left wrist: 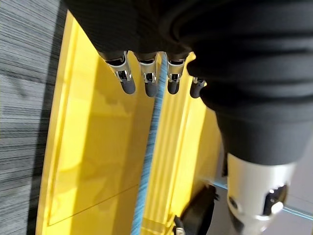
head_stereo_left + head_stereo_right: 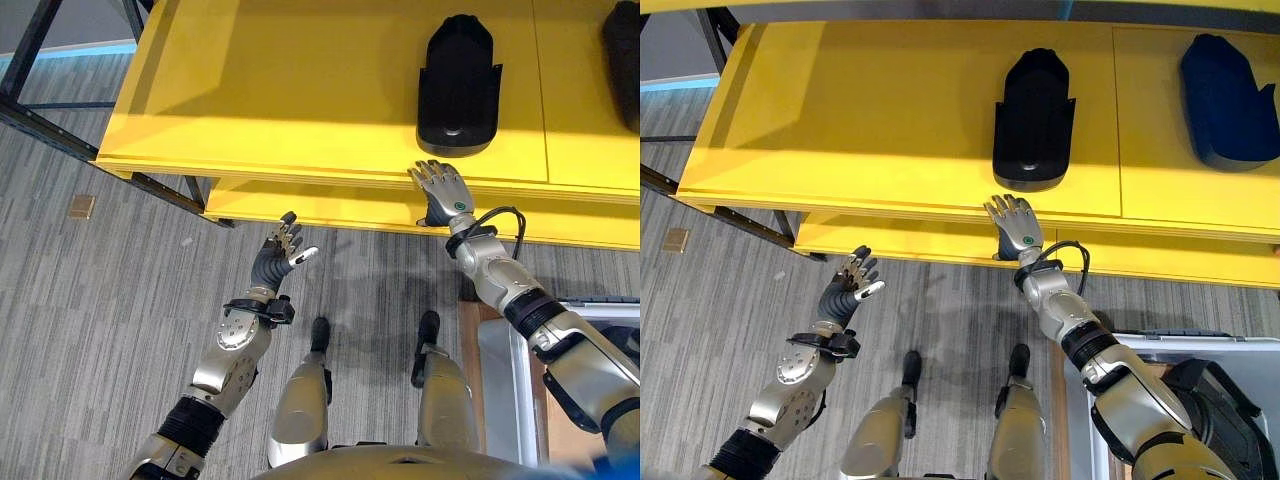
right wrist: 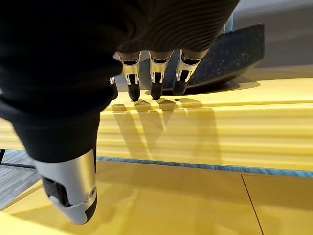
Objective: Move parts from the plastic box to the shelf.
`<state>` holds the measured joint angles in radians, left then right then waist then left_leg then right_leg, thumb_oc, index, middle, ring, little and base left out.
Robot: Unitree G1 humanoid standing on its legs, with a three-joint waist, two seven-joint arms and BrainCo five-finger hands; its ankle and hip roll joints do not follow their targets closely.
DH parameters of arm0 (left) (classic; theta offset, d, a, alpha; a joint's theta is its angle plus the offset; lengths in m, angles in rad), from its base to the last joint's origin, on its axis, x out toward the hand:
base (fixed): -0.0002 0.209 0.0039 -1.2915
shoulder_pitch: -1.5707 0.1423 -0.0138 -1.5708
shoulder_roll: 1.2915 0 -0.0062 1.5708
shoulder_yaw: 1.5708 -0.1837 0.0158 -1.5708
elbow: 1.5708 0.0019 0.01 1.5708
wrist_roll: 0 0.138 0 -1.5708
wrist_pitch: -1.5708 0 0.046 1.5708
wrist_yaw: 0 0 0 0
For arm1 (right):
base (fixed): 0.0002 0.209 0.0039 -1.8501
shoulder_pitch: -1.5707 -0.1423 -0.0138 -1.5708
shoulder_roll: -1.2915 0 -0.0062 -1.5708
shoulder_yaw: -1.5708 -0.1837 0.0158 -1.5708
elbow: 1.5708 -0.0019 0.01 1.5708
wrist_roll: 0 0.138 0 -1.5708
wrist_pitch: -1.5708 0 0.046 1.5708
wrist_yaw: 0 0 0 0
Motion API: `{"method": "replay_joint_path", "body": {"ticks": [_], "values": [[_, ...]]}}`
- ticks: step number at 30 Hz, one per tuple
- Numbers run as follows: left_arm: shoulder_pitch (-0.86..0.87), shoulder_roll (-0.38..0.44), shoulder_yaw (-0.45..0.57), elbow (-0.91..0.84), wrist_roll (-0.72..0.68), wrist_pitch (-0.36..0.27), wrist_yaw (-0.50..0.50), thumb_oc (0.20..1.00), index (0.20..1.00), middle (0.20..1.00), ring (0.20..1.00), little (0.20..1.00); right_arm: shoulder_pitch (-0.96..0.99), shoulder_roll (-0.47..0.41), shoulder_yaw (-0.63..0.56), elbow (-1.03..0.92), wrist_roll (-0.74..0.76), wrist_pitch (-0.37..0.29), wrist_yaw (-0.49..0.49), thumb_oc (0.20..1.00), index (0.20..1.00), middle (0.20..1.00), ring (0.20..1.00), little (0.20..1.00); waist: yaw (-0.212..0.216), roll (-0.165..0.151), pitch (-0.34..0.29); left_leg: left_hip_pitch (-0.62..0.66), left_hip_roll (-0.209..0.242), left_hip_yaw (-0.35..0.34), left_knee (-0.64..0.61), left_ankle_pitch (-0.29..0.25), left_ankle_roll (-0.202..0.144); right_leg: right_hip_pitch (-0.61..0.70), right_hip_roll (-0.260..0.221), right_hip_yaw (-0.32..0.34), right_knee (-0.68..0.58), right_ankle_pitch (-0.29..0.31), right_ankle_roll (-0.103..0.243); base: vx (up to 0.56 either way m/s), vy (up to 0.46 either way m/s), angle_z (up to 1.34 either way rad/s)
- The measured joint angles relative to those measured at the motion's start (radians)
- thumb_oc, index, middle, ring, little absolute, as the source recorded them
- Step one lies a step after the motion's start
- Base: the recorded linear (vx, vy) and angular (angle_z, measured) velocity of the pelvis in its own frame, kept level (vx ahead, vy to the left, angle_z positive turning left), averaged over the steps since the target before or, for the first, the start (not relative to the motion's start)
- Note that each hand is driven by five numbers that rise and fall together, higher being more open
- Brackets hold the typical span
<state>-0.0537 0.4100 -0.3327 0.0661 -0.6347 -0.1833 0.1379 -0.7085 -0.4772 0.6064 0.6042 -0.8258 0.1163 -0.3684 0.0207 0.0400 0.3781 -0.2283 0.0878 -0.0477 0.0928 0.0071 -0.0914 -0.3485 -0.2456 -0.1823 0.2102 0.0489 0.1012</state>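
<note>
The right hand [image 2: 1012, 222] is held flat at the yellow shelf's [image 2: 890, 120] front edge, fingers straight and spread, nothing gripped. 1 black part [image 2: 1033, 118] is seen lying on the shelf just past those fingertips. The left hand [image 2: 847, 283] is raised over the floor, fingers loosely open and empty.

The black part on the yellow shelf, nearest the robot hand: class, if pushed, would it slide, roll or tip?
The black part lies flat and low on the yellow shelf, so it would probably slide rather than roll or tip. Its moulded shape suggests it is stiff. The right robot hand has open fingers at the shelf's edge.
</note>
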Motion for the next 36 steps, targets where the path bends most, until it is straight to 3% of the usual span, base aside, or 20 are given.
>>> {"method": "replay_joint_path", "body": {"ticks": [10, 36], "values": [[0.001, 0.0, 0.0, 0.0, -0.001, 0.0, 0.004, 1.0, 1.0, 1.0, 1.0, 1.0, -0.023, 0.004, -0.003, 0.039, 0.039, 0.001, -0.05, 1.0, 1.0, 1.0, 1.0, 1.0, 0.013, 0.0, 0.004, -0.022, 0.0, -0.007, 0.007, 0.001, -0.002, -0.031, -0.002, 0.0, 0.032, -0.014, -0.001, 0.0, -0.001, 0.01], [-0.011, 0.001, 0.002, 0.0, -0.002, -0.009, 0.021, 1.0, 1.0, 1.0, 1.0, 1.0, -0.146, -0.015, -0.001, 0.149, 0.115, -0.004, -0.072, 1.0, 1.0, 1.0, 1.0, 1.0, 0.027, 0.001, 0.018, -0.071, -0.002, -0.017, 0.033, 0.002, -0.004, -0.09, -0.009, 0.002, 0.085, -0.029, -0.013, 0.0, 0.0, 0.01]]}}
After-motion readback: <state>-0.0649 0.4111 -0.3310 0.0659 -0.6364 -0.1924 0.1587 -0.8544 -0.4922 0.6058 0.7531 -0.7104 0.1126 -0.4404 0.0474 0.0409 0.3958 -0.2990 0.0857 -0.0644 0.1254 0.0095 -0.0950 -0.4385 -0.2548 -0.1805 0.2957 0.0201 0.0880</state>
